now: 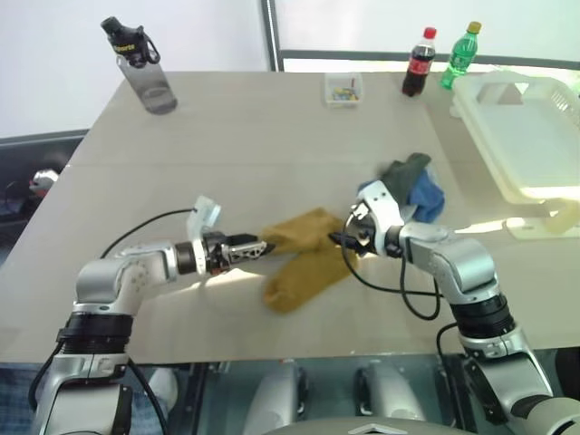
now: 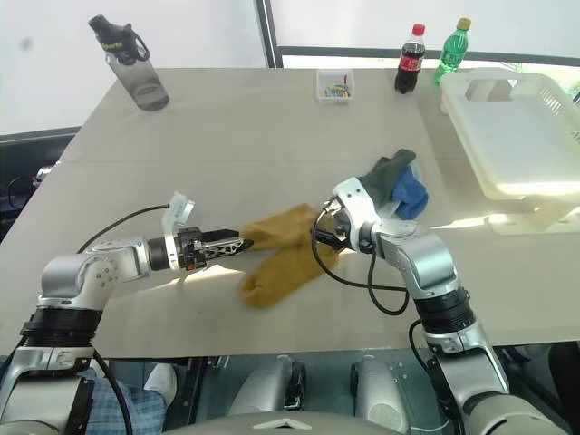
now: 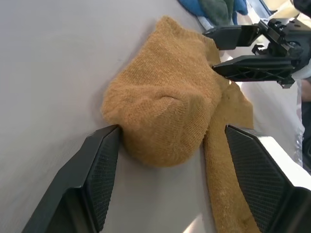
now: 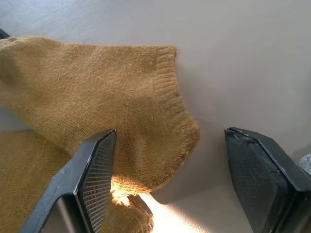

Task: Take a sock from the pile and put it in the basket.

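Note:
Two mustard-yellow socks lie mid-table; the upper sock (image 1: 304,228) stretches between my grippers, the other (image 1: 304,279) lies just below it. My left gripper (image 1: 265,245) is open, its fingers (image 3: 99,165) on either side of the sock's rounded toe end (image 3: 165,116). At the opposite end, my right gripper (image 1: 338,240) is open around the ribbed cuff (image 4: 167,97), low over the table. The rest of the pile (image 1: 412,186), blue and dark grey-green socks, sits just behind the right gripper. The off-white basket (image 1: 535,136) stands at the far right.
A grey water bottle (image 1: 145,68) stands at the far left corner. A small clear box (image 1: 343,89), a cola bottle (image 1: 419,62) and a green bottle (image 1: 459,56) line the far edge. The table's front edge runs just under both arms.

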### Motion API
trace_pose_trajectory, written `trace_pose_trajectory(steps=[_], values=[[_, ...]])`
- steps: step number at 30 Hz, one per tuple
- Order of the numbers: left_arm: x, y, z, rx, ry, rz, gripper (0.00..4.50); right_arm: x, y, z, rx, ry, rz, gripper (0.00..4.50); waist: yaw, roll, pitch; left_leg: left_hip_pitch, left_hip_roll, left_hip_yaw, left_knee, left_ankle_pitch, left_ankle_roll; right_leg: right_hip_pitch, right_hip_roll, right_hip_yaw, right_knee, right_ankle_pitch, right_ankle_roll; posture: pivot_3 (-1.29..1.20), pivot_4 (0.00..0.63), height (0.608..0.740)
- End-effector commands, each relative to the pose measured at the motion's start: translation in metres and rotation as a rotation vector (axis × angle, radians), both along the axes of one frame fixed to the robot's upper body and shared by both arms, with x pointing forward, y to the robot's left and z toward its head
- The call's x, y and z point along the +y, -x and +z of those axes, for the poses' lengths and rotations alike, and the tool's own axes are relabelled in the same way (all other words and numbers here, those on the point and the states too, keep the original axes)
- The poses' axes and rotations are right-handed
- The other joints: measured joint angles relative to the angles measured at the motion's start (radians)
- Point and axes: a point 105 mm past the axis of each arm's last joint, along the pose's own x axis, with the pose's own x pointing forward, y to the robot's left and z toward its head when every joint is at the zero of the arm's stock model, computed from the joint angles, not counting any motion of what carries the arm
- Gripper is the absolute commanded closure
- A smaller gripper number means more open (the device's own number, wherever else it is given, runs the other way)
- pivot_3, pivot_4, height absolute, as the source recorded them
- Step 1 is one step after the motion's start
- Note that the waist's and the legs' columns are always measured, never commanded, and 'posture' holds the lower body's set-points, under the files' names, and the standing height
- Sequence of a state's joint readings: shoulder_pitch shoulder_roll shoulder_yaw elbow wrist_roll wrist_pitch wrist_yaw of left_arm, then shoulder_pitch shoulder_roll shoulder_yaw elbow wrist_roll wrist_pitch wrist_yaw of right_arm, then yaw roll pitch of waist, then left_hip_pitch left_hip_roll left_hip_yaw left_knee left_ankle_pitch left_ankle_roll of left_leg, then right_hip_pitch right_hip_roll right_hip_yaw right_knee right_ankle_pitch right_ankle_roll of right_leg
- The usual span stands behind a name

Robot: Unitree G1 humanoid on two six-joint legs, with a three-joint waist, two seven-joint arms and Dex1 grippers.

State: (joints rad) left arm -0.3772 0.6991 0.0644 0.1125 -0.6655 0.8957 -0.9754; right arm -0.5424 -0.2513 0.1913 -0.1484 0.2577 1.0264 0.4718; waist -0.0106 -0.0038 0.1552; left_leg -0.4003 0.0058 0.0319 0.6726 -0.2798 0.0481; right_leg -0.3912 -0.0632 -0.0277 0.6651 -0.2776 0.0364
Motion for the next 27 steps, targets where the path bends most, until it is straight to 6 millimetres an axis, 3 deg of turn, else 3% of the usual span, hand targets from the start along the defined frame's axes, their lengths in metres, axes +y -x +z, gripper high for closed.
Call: trace_pose_trajectory(steps=[1, 5, 17, 20, 26, 27], values=[[-0.004, 0.002, -0.019, 0.060, -0.030, -0.008, 0.84, 0.001, 0.001, 0.010, -0.045, -0.014, 0.002, 2.54, 0.001, 0.000, 0.000, 0.000, 0.000, 0.000, 0.000, 0.000, 0.000, 0.000, 0.000, 0.000, 0.000, 0.000, 0.000, 0.00, 0.150, 0.740], [-0.007, 0.002, -0.020, 0.056, -0.032, -0.019, 0.84, -0.003, 0.002, 0.009, -0.053, -0.004, -0.011, 4.46, 0.000, 0.000, 0.000, 0.000, 0.000, 0.000, 0.001, 0.000, 0.000, 0.000, -0.001, 0.000, 0.000, 0.000, 0.000, 0.00, 0.150, 0.740], [-0.009, -0.002, -0.024, 0.030, -0.060, -0.024, 0.84, -0.005, 0.001, 0.013, -0.078, 0.002, -0.017, 4.46, 0.001, 0.000, -0.001, 0.000, 0.000, 0.000, 0.001, 0.000, 0.000, 0.000, -0.003, 0.000, 0.001, 0.000, 0.000, 0.00, 0.150, 0.740], [-0.007, -0.008, -0.024, 0.012, -0.078, -0.003, 1.57, -0.002, 0.002, 0.013, -0.078, -0.005, -0.014, 4.50, 0.001, 0.000, -0.001, 0.001, 0.000, 0.000, 0.001, 0.000, 0.000, 0.001, -0.003, 0.000, 0.001, 0.000, 0.000, 0.00, 0.150, 0.740], [-0.006, -0.010, -0.027, -0.036, -0.141, -0.023, 4.44, -0.001, 0.002, 0.012, -0.076, -0.012, -0.013, 4.50, -0.001, 0.000, -0.001, 0.000, 0.000, 0.000, 0.001, 0.000, 0.000, 0.000, -0.001, 0.001, 0.001, 0.000, 0.000, 0.00, 0.150, 0.740], [-0.006, -0.009, -0.026, -0.046, -0.140, -0.029, 4.44, -0.001, 0.002, 0.012, -0.078, -0.012, -0.014, 4.50, -0.001, 0.000, -0.001, 0.000, 0.000, 0.000, 0.001, 0.000, 0.000, 0.000, -0.001, 0.001, 0.000, 0.000, 0.000, 0.00, 0.150, 0.740]])
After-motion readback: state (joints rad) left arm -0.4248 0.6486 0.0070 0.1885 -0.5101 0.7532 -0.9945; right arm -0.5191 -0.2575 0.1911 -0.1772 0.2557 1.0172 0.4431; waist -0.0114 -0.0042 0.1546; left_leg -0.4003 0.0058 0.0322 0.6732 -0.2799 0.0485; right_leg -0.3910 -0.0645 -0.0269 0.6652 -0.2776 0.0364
